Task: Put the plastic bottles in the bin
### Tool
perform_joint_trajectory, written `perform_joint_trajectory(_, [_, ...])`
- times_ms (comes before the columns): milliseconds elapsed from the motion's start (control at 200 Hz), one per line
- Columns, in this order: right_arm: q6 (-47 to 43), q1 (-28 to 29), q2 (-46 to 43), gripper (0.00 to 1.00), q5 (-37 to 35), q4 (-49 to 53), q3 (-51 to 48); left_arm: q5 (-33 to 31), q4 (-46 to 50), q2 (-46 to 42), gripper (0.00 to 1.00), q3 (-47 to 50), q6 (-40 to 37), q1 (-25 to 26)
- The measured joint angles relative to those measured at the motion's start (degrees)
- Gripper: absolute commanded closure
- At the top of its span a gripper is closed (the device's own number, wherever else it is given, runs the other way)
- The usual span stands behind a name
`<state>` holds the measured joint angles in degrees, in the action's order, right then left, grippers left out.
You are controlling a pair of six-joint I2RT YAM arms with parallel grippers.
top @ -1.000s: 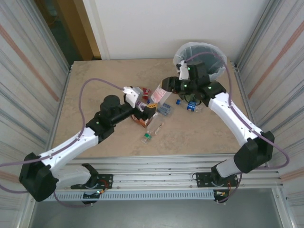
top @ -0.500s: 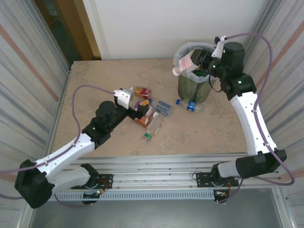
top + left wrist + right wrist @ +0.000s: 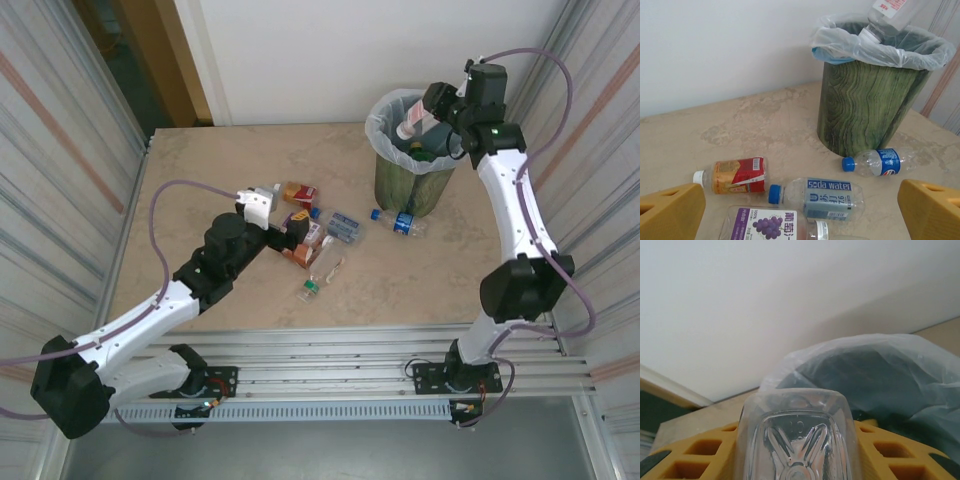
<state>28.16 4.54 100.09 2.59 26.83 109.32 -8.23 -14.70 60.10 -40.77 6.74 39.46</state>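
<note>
Green wood-grain bin (image 3: 400, 188), white bag folded over rim, upper right of top view, standing on beige desk (image 3: 200, 180). Right fingers (image 3: 700, 455) clamped on clear red-labelled bottle (image 3: 413, 125), tilted cap-down, cap end at bin mouth. Left fingers (image 3: 670, 212) spread wide, holding nothing, well above desk near frame centre. Left wrist view: blue-capped bottle (image 3: 880, 161) lying at bin foot; soda-water bottle (image 3: 815, 196), red-labelled amber bottle (image 3: 735, 175), purple grape-labelled bottle (image 3: 767, 222) lying nearer. Small green-capped bottle (image 3: 311, 288) beside the others, lower centre of top view.
</note>
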Motion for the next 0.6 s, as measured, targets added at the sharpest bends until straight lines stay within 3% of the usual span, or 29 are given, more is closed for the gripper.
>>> perform_joint_trajectory(351, [0.07, -0.07, 7.8, 0.69, 2.36, 2.73, 4.07, -1.31, 1.7, 0.0, 0.01, 0.0, 0.9, -0.13])
perform_joint_trajectory(446, [0.09, -0.07, 9.57, 0.6, 3.23, 3.39, 4.17, -1.9, 2.49, 0.0, 0.01, -0.02, 1.29, -0.28])
perform_joint_trajectory(601, [0.22, -0.07, 12.37, 0.33, 3.65, 5.68, 5.68, -2.4, 3.5, 0.09, 0.01, -0.04, 2.43, -0.72])
